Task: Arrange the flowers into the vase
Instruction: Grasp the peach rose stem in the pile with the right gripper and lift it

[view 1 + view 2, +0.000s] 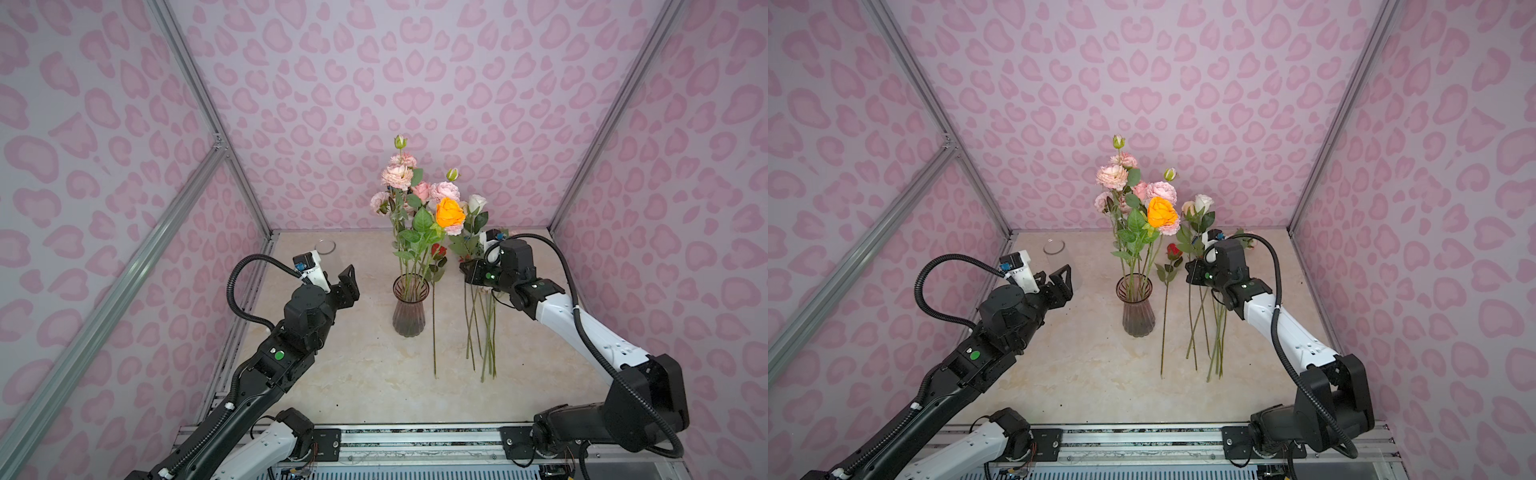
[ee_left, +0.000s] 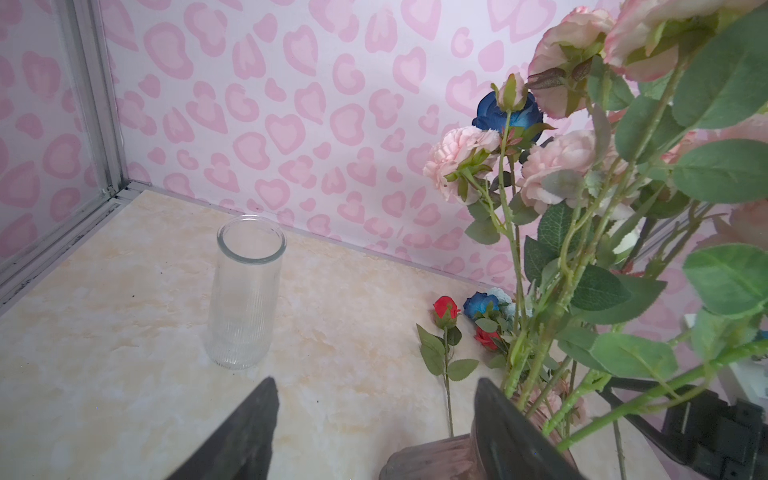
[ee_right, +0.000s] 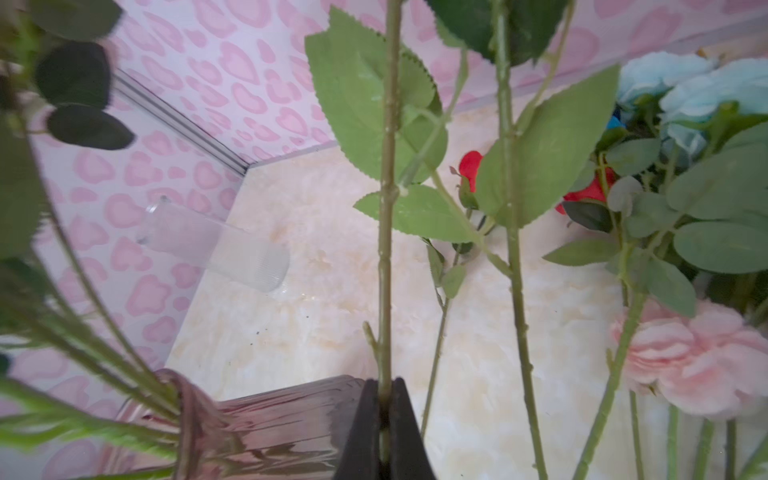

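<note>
Flowers (image 1: 450, 215) bear pink, orange and white blooms.

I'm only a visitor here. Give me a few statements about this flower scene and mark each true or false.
The clear glass vase is empty. True.
A red rose lies on the table. True.
The orange rose lies flat on the table. False: it stands upright among the blooms in the tinted vase.
The jaws of the right arm are shut on a green stem. True.
The jaws of the left arm hold a flower. False: they stand open and empty.
</note>
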You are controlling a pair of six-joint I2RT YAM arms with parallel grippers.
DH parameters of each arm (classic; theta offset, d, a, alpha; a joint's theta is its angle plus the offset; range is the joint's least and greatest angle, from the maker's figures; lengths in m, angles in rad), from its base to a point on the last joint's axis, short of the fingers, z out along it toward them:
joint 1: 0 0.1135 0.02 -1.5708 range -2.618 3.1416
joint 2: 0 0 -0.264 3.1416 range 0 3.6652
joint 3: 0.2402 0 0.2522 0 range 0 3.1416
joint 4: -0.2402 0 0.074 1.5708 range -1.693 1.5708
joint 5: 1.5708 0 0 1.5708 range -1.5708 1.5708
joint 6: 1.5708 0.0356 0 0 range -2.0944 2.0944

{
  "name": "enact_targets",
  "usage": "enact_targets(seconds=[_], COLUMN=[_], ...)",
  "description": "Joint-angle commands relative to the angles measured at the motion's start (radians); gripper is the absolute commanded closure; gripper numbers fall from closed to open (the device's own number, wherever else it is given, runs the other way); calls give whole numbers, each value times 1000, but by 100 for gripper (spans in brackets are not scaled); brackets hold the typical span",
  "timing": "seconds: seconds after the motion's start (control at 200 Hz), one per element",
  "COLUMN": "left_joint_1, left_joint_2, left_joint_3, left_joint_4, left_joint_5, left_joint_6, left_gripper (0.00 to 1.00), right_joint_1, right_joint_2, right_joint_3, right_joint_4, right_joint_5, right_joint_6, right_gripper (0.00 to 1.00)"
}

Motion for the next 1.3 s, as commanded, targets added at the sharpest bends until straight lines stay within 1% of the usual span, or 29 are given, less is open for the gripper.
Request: enact_targets(seconds=[0.0,0.13,0.175,0.225,0.24,0.245,0.25,0.26,0.265,0.27,0.29,0.3,0.34,0.365,0.44,0.54,0.61,0.72,0.78,0.85,0.875,0.9,0.91,0.95,0.98,0.99,1.045,1.155,1.295], left_joint_1=[3,3,3,3,3,3,3,3,3,3,3,3,3,3,3,3,4,5,5,5,6,6,5,4,5,5,5,4,5], left_joint_2=[4,2,2,4,4,4,5,6,6,6,6,6,9,8,9,12,14,16,17,16,16,18,18,18,19,19,21,28,25], left_joint_3=[5,4,4,4,4,4,3,3,4,5,5,5,6,7,6,6,7,6,7,5,5,5,5,5,5,5,4,4,3], left_joint_4=[18,22,22,25,24,24,25,25,25,25,25,25,22,22,24,26,25,25,26,25,27,26,26,26,26,27,27,28,30], left_joint_5=[12,20,22,28,30,31,32,33,33,34,36,37,40,41,42,52,51,50,50,49,48,47,46,47,47,46,46,46,46], left_joint_6=[5,8,8,10,10,9,9,9,9,9,9,9,11,11,12,9,11,11,11,11,11,11,11,11,11,11,11,11,14], left_gripper=[25,25,25,25,25,25,25,24,24,24,25,25,25,25,25,25,25,25,26,26,26,26,26,25,25,26,26,26,26], right_joint_1=[-25,-109,-127,-132,-133,-132,-132,-131,-129,-129,-118,-107,-85,-81,-87,-84,-79,-50,-12,59,107,131,159,213,282,287,404,547,619], right_joint_2=[-9,30,48,66,72,75,75,77,78,78,77,75,66,63,37,-20,-89,-215,-304,-404,-449,-477,-495,-536,-566,-571,-599,-594,-505], right_joint_3=[-43,-81,-99,-100,-88,-76,-76,-60,-43,-43,-14,1,15,9,-48,-78,-115,-148,-173,-207,-221,-232,-238,-256,-266,-267,-266,-243,-194], right_joint_4=[189,433,519,523,467,412,412,348,283,283,178,113,37,36,125,147,212,233,257,310,342,363,386,441,489,497,572,706,862], right_joint_5=[-175,-422,-464,-473,-459,-443,-443,-424,-400,-400,-347,-303,-220,-207,-214,-153,-127,2,85,206,269,308,342,407,475,486,589,674,687], right_joint_6=[104,313,386,392,368,349,349,310,273,273,212,151,71,61,104,102,111,93,70,31,11,-2,-15,-47,-87,-93,-178,-311,-422], right_gripper=[100,100,100,100,100,100,100,100,100,100,100,100,100,100,100,100,100,100,100,100,100,100,100,100,100,100,100,100,100])
